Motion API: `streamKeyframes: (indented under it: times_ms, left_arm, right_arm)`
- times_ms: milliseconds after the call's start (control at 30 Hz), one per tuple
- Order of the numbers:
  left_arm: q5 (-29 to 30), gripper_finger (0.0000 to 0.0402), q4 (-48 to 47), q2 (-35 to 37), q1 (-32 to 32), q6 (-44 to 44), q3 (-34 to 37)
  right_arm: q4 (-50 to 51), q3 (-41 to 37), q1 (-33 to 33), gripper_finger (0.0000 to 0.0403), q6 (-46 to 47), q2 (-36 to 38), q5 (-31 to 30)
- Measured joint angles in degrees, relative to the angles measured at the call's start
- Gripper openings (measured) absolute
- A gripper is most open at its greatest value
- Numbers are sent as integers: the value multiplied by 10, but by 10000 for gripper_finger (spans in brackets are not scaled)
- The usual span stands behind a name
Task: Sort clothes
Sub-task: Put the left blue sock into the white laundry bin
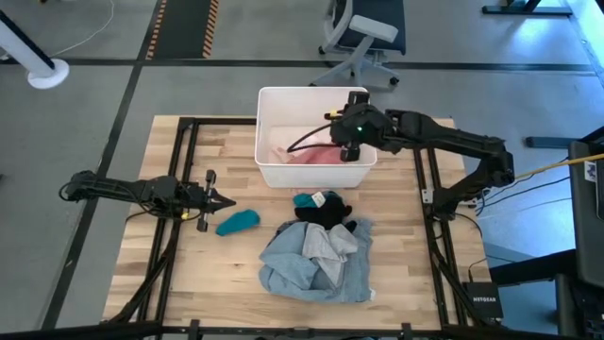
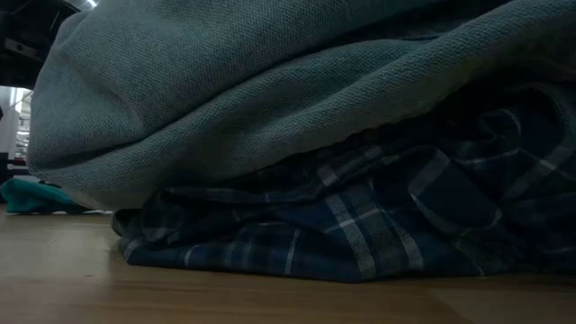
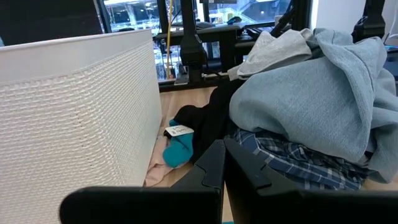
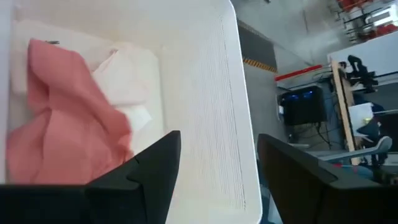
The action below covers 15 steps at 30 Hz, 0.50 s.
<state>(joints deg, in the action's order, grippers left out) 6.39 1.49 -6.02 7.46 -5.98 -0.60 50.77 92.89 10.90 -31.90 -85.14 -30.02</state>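
The white bin (image 1: 274, 172) stands at twelve o'clock on the table (image 1: 170, 274), its walls barring any level approach; the right gripper (image 1: 350, 151) hangs over its three o'clock rim, fingers apart, above the pink piece (image 1: 316, 156); the pile of clothes (image 1: 316, 260) fills the six o'clock middle, just beside the bin's near wall; the left gripper (image 1: 215, 201), shut, points in from nine o'clock beside the teal piece (image 1: 237, 222); bare wood lies at seven and four o'clock.

We see the grey-blue shirt (image 1: 316, 267) heaped over the plaid shirt (image 2: 360, 229) (crumpled); pink piece (image 1: 316, 156) lies apart, teal piece (image 1: 237, 222) beside.
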Motion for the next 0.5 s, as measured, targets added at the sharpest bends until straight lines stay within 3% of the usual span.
streamKeyframes:
  times_ms: [233, 500]
  left_arm:
    - [0, 1, 0, 0, 0, 0, 0]
    - [0, 1, 0, 0, 0, 0, 0]
  right_arm:
    - [34, 19, -34, 232, 3, 2, 64]
    - [-13, 20, -133, 232, -13, -18, 67]
